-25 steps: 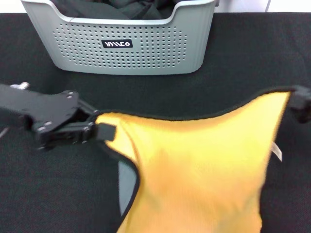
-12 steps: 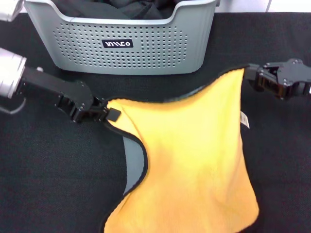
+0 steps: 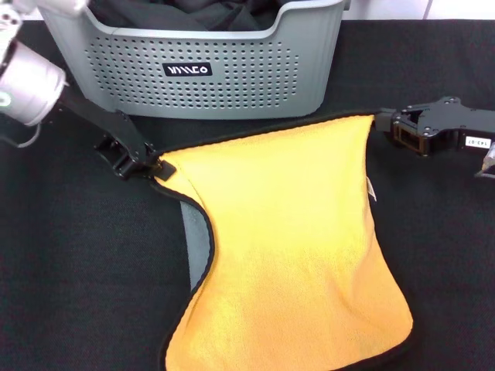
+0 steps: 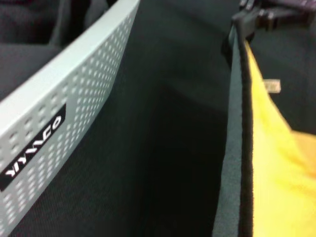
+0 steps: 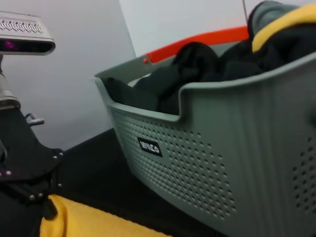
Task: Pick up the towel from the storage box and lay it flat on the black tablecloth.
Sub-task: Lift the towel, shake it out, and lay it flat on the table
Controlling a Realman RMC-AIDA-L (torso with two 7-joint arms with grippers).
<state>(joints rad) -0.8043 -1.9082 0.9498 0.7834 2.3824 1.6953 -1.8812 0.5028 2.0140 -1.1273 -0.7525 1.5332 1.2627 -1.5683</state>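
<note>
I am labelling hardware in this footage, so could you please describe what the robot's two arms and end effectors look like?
The left end effector is matte black metal with small silver screws, on a slim black link behind which sits a silver-white cylindrical arm segment with a thin grey cable. The right end effector is likewise a black, angular bracket assembly, carrying a small white label with dark print.

A crumpled black cloth lies heaped inside, near an orange strip.

Orange-yellow towel (grey underside, black trim), perforated light grey storage box, black tablecloth
</note>
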